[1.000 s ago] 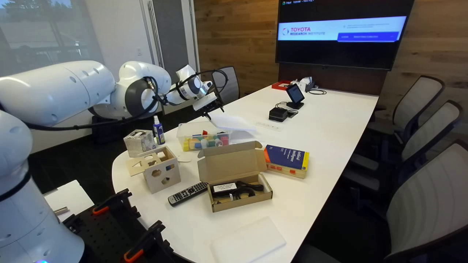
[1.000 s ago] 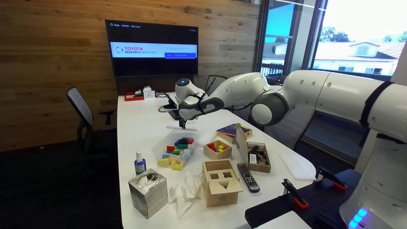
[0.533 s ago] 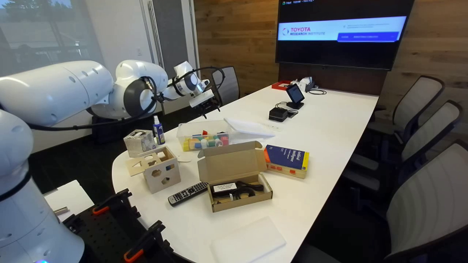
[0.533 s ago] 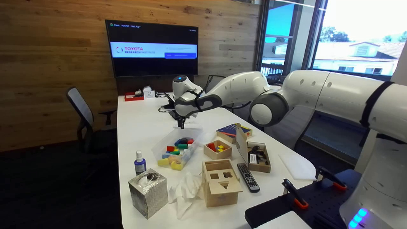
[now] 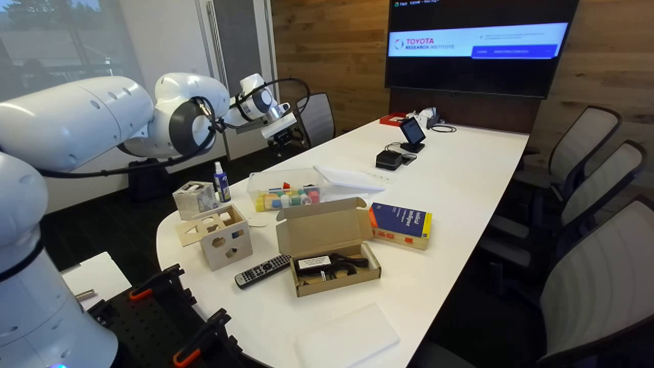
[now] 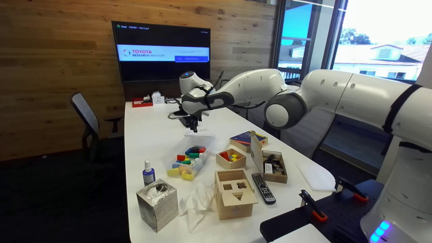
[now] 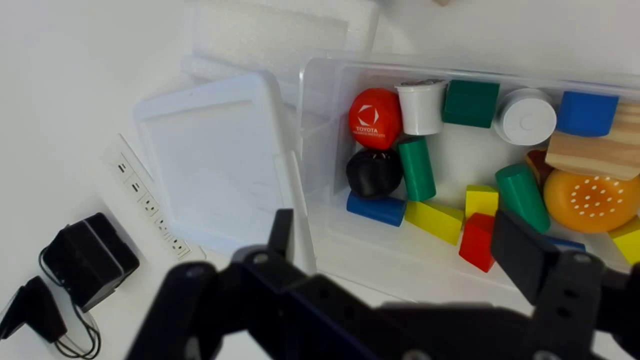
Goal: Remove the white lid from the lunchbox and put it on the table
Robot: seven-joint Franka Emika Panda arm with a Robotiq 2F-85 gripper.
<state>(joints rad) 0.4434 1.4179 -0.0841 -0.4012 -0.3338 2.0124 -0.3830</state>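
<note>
Gripper [image 7: 395, 230] hangs empty and spread wide above the table [image 5: 449, 179], white lid [image 7: 215, 165] tilted beside the lunchbox [image 7: 465, 150]; lifting straight up should avoid dislodging the lid.

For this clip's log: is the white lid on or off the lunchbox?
Off. In the wrist view, the white lid sits at one end of the clear plastic lunchbox, leaving the coloured blocks inside uncovered.

In the wrist view the lid [image 7: 215, 170] lies left of the lunchbox [image 7: 465, 150], which holds blocks [image 7: 471, 103], a socket strip [image 7: 149, 204] nearer the left edge, the bench [image 7: 65, 90] beneath
</note>
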